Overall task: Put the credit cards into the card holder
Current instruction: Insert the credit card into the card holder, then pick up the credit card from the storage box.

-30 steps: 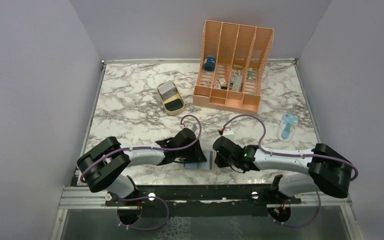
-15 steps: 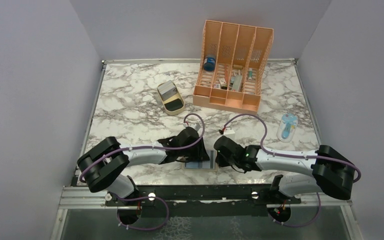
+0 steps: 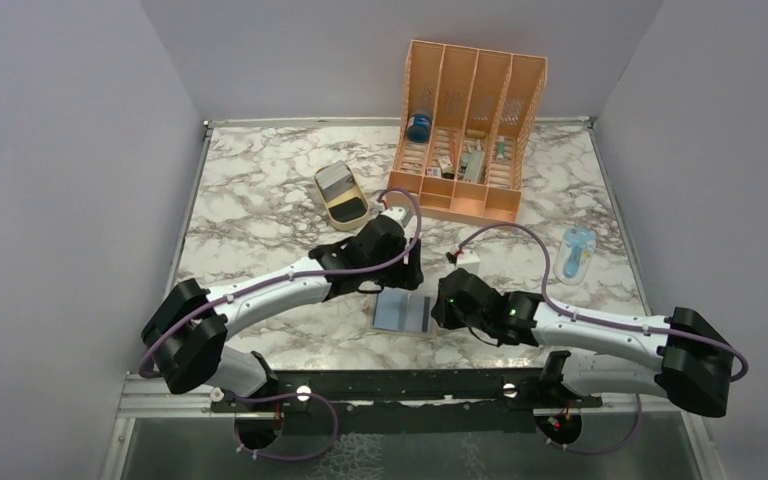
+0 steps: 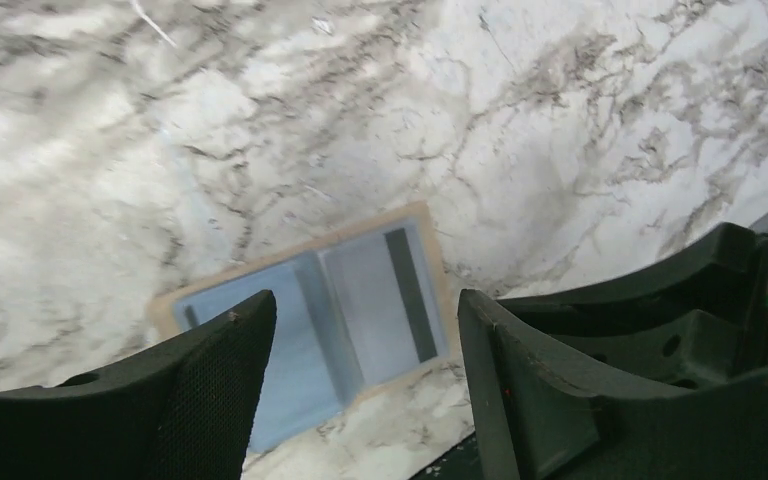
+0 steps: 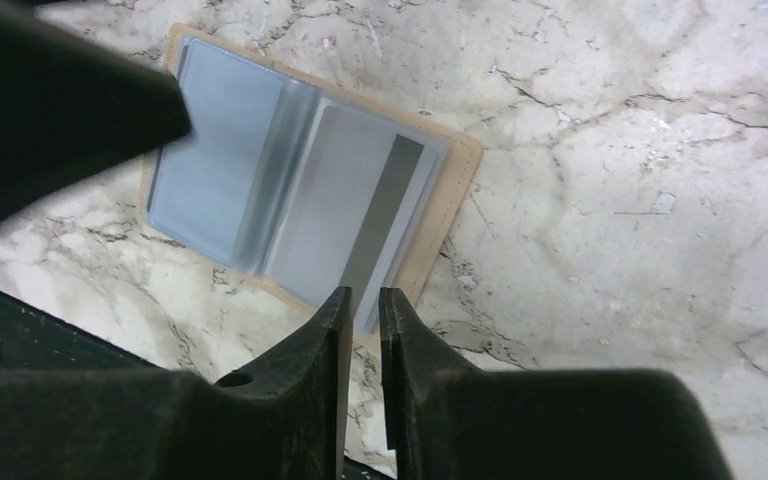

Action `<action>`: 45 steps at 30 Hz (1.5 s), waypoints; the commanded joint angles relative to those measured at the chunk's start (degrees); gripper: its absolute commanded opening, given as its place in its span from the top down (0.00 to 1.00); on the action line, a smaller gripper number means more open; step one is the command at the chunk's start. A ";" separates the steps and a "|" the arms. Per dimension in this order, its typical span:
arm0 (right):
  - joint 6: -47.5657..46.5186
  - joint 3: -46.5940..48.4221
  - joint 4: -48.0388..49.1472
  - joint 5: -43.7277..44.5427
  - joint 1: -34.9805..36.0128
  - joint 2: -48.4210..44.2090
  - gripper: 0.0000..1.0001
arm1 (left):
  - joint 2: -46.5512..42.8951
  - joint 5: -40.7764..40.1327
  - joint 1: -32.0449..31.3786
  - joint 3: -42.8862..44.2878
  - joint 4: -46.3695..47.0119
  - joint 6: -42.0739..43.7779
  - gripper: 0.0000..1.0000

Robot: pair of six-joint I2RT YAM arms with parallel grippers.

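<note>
Left gripper [image 4: 365, 300] has backed off wide open, right gripper [image 5: 365, 295] barely parted: one credit card [image 5: 330, 200] now sits in the card holder [image 5: 210, 140].

Grey card [image 5: 345, 215] on open card holder [image 3: 401, 313] (flat).

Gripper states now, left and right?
Left gripper: open, empty, above the card holder.
Right gripper: nearly shut beside the credit card; grip cannot be told.
</note>
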 commanded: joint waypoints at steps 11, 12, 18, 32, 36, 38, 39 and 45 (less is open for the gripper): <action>-1.21 2.12 -4.72 2.89 0.16 -10.34 0.59 | 0.85 -5.44 17.08 10.59 -10.56 32.90 0.36; -1.31 1.98 -4.48 2.79 0.20 -10.75 0.57 | 1.85 -3.94 18.51 11.42 -10.57 34.98 0.36; -2.40 2.05 -3.53 1.43 0.22 -11.60 0.55 | 8.43 -3.18 22.94 19.65 -11.70 46.84 0.36; -3.52 5.20 -3.75 0.49 0.22 -8.33 0.55 | 26.50 -12.38 28.95 38.14 -11.20 63.45 0.39; -3.61 6.63 -3.92 0.54 0.17 -6.80 0.55 | 31.01 -12.07 29.77 40.89 -11.01 64.87 0.40; -3.67 7.46 -4.39 0.70 0.16 -6.15 0.55 | 32.96 -13.71 29.98 41.36 -9.73 65.60 0.40; -3.65 7.75 -4.63 0.74 0.19 -5.97 0.55 | 33.87 -13.52 30.09 41.86 -9.68 66.06 0.40; -4.29 7.98 -4.76 1.64 0.25 -5.98 0.55 | 36.35 -12.36 30.16 42.69 -9.60 66.84 0.40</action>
